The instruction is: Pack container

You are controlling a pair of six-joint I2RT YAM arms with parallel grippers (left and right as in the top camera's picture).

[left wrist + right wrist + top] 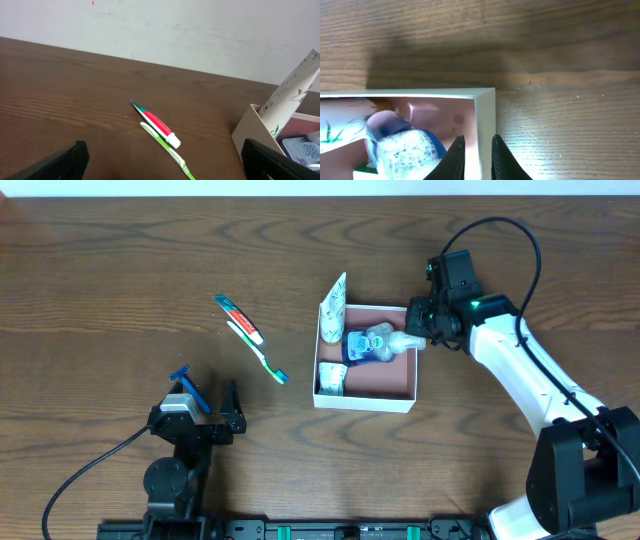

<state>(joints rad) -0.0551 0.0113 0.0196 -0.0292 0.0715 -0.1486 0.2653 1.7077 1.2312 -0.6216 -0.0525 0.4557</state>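
The container (365, 398) is a white square box with a pinkish floor, right of the table's middle. It holds a white tube (333, 305) leaning on its left wall, a blue bottle (372, 345) and a small white packet (331, 377). My right gripper (418, 330) is shut on the container's right wall (485, 115), one finger inside and one outside (478, 150). The blue bottle (405, 145) lies just inside that wall. My left gripper (200, 418) is open and empty at the front left (167, 167).
A green toothbrush (258, 352) and a red-and-green toothpaste tube (238, 318) lie side by side left of the container, also in the left wrist view (165, 145). A blue razor (188, 388) lies by the left gripper.
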